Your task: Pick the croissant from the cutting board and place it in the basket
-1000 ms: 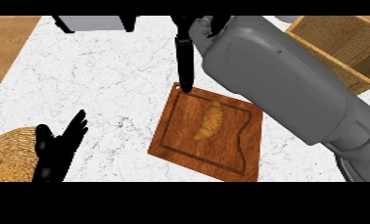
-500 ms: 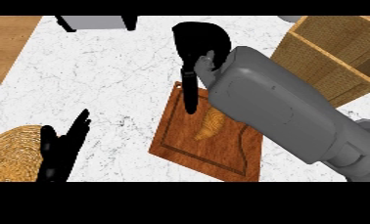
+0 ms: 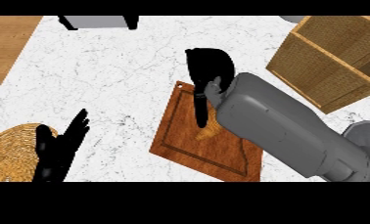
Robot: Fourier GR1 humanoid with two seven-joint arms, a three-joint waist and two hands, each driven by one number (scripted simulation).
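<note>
1. A white marble desk (image 3: 130, 71) is seen from above, with a strip of brown wood along its far left edge.
2. A brown wooden cutting board (image 3: 188, 142) is laid on the desk, near the middle and turned at a slant.
3. The croissant (image 3: 207, 131) is found on the cutting board. Only a small golden bit of it is seen, because most of it is hidden under the right hand and the grey arm.
4. The right hand (image 3: 209, 69) is held over the far end of the board. One long black finger is pointed down next to the croissant. It cannot be told whether the croissant is touched or pinched, so the state of this hand is not clear.
5. The left hand (image 3: 61, 149) is kept low at the left side, with its fingers spread and straight. Nothing is held in it. It is at rest beside the basket.
6. The basket (image 3: 16, 152) is a round woven one at the lower left corner. Only part of it is shown, and nothing is seen inside that part.
7. A big wooden box (image 3: 325, 61) is stood at the right, and a grey thing with black sides (image 3: 98, 21) is set at the far edge.
8. The task is judged to be at its start. The croissant is not lifted yet.
9. Left to be done: the croissant must be grabbed, carried over the desk to the left, and put in the basket.
</note>
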